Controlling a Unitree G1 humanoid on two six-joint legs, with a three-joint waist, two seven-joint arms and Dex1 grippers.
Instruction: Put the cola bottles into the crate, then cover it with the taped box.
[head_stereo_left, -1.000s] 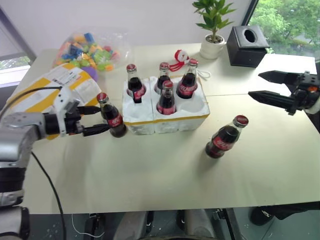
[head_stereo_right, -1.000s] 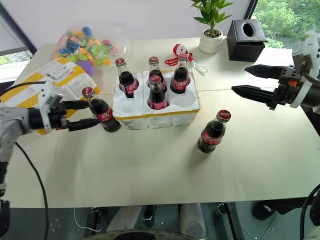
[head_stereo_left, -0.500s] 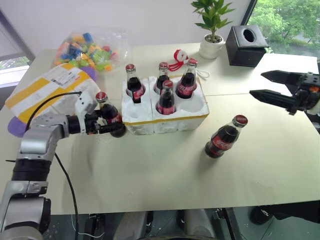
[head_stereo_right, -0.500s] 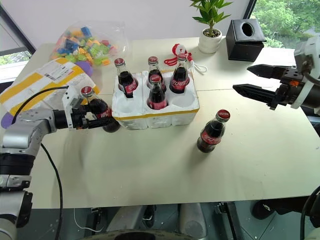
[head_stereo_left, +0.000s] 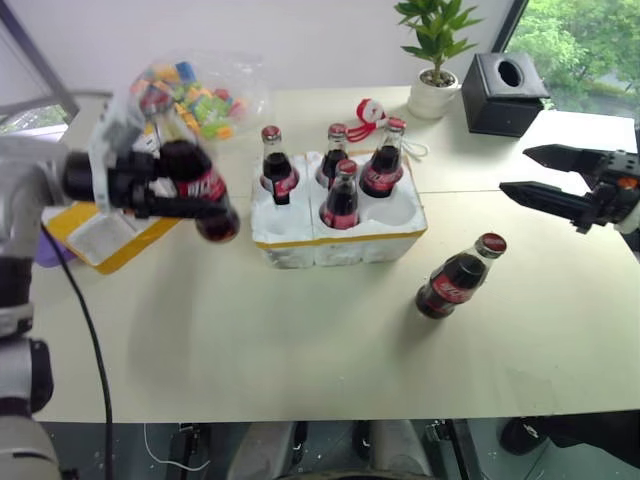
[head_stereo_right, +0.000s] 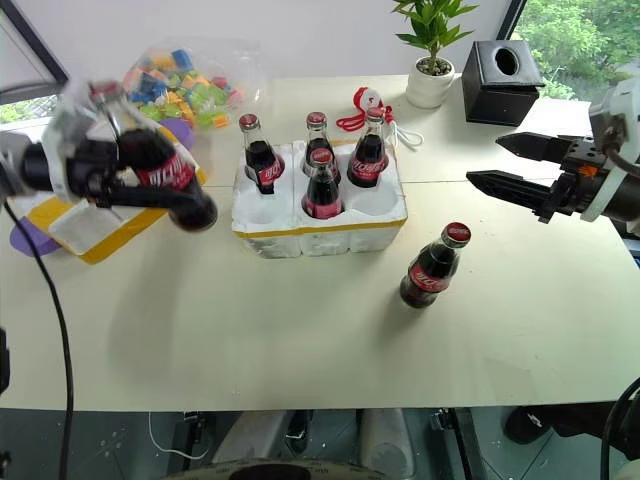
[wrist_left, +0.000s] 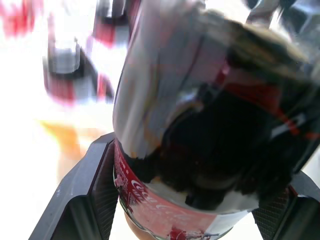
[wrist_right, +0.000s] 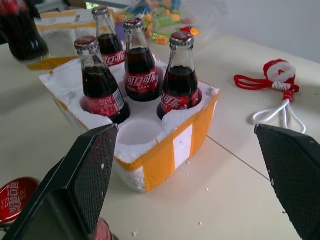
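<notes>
Here, 4 glass bottles (head_stereo_left: 340, 195) in foam crate (head_stereo_left: 338, 240)

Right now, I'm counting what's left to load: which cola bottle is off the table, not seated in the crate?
The cola bottle clamped in the left gripper, held left of the crate; another bottle stands on the table.

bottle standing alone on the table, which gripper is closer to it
Right. The right gripper hangs open just past the lone bottle; the left gripper, holding another bottle, is beyond the crate.

A clear bag of coloured blocks (head_stereo_left: 195, 88) lies at the desk's (head_stereo_left: 300, 350) far left. A potted plant (head_stereo_left: 436, 60) stands beside a black tissue box (head_stereo_left: 510, 92); a red-and-white ornament (head_stereo_left: 370, 112) lies nearby
</notes>
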